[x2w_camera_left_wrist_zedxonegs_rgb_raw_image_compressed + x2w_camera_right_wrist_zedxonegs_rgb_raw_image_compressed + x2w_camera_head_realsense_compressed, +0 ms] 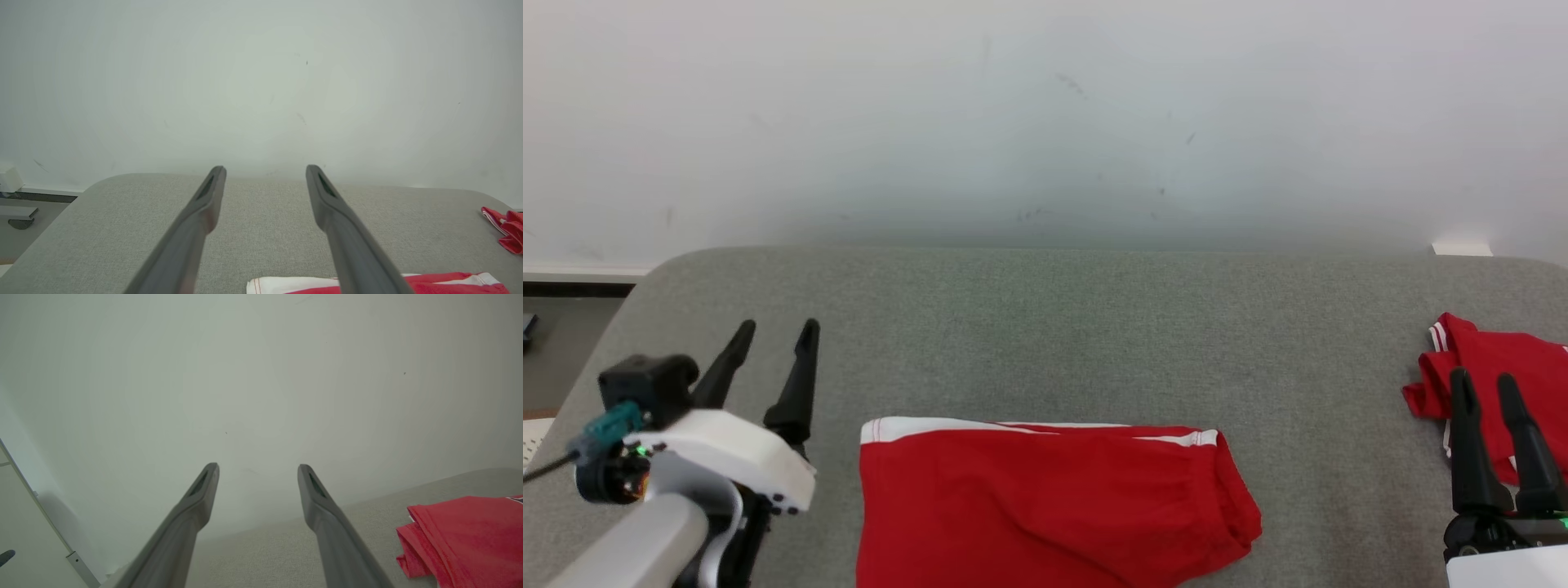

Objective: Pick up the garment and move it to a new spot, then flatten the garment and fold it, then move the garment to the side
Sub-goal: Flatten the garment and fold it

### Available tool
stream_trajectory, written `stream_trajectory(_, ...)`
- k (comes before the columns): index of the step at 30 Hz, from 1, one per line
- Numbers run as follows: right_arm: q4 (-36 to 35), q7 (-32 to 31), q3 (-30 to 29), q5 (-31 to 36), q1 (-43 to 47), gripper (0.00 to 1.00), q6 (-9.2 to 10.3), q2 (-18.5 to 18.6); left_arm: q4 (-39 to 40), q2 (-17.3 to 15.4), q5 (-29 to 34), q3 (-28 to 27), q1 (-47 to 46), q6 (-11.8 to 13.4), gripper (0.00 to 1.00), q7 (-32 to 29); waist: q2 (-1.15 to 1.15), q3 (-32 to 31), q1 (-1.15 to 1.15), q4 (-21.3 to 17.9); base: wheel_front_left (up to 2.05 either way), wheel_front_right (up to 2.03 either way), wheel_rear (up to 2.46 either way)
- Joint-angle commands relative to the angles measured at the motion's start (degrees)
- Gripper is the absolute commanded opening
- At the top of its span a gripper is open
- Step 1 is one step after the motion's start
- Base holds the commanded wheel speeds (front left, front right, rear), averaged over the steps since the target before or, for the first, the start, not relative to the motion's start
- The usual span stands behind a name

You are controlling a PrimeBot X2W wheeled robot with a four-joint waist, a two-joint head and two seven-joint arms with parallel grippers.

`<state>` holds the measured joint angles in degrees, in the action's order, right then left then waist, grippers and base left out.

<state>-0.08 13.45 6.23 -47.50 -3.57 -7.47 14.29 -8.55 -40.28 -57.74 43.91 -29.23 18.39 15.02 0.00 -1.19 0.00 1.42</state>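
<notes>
Both pairs of jaws stand spread and empty. Garment (1045, 506) at the near edge of the desk (1045, 343) is judged light and limp; pinch its white-trimmed corners.

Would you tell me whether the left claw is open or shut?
Open. The left claw has its two fingers spread wide apart, with only grey table between them and nothing held.

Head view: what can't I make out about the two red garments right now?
- Middle red garment: near part cut off by the head view's bottom edge; full shape unknown.
- Right red garment: cut off by the right edge, partly behind the right hand; folded or bunched, cannot tell.
</notes>
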Motion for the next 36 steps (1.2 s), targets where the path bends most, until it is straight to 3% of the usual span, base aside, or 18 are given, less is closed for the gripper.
stream_trajectory(1, 0.18, 0.42, -0.45, 1.47, 1.11, 1.0, -0.01, -0.16, 1.03, 0.97, 2.35, -2.34, 3.18, 0.67, 1.0, 0.08, 0.0, -0.05, 0.0, 0.03, 0.0, 0.0, 0.0)
stream_trajectory(4, 0.26, 0.81, -0.62, 3.54, 2.1, 1.0, -0.01, -0.72, 3.65, 4.29, 6.79, -8.81, 9.32, 1.19, 1.0, 0.1, 0.0, -0.02, 0.0, -0.05, 0.0, 0.0, 0.0)
stream_trajectory(11, 1.58, 1.65, 0.35, 8.2, 4.71, 1.0, 0.0, -2.48, 6.67, 12.94, 18.24, -20.77, 21.81, -1.72, 1.0, 0.11, 0.0, -0.34, 0.0, -0.24, 0.0, 0.0, 0.0)
stream_trajectory(16, 4.01, 1.7, 1.25, 11.68, 6.59, 1.0, -0.01, -3.89, 6.93, 22.08, 25.33, -28.67, 28.47, -5.27, 1.0, 0.12, 0.0, -0.3, 0.0, -0.27, 0.0, 0.0, 0.0)
stream_trajectory(23, 6.85, 1.7, 2.57, 14.73, 5.94, 1.0, -0.01, -5.38, 3.71, 31.77, 33.62, -36.21, 31.38, -12.32, 1.0, 0.12, 0.0, -0.14, 0.0, -0.38, 0.0, 0.0, 0.0)
stream_trajectory(29, 11.21, 1.5, 5.4, 17.53, 2.89, 1.0, 0.0, -6.41, 0.9, 35.26, 37.9, -39.54, 30.06, -17.62, 1.0, 0.13, 0.0, -0.33, 0.0, 0.59, 0.0, 0.0, 0.0)
stream_trajectory(36, 20.63, -3.96, 9.86, 21.34, -4.05, 1.0, 0.0, -8.7, -0.67, 36.91, 40.38, -40.8, 28.72, -20.88, 1.0, 0.13, 0.0, -0.33, 0.0, 2.81, 0.0, 0.0, 0.0)
